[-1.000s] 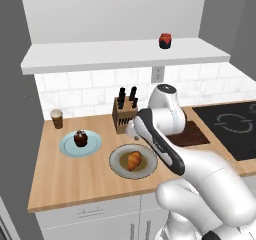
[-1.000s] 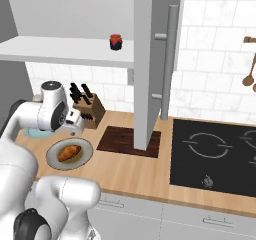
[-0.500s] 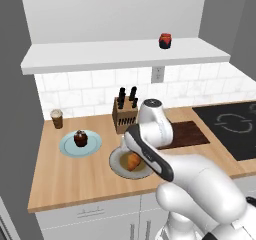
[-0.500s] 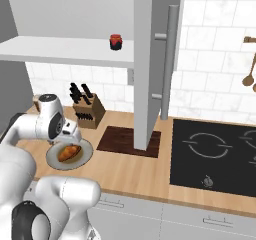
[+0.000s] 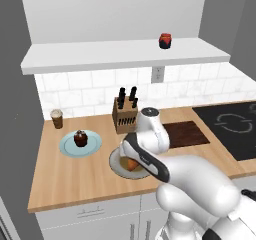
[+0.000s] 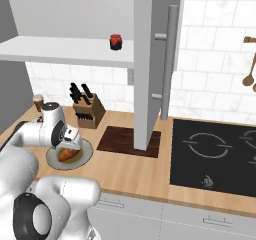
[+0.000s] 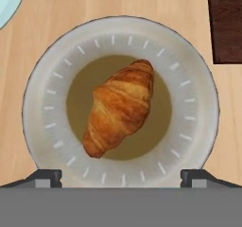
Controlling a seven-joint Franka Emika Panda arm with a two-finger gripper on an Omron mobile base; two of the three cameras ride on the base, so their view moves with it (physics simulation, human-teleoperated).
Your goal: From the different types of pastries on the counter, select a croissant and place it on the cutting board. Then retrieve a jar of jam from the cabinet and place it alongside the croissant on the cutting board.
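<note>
While the gripper (image 7: 121,176) hung right over the grey plate (image 7: 198,79), its fingers were spread wide, and the croissant (image 7: 120,107) sat in the plate's middle, cutting board (image 7: 226,22) just beside.

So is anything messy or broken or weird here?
No, nothing stands out. The croissant lies whole on its plate, the cupcake stands upright on its blue plate, and the jam jar sits upright on the shelf.

We lower the arm over the plate

Our gripper (image 7: 121,176) now hangs closer above the croissant (image 7: 120,106) on the round grey-brown plate (image 7: 198,108), wrist folded down further than a second ago.
</note>
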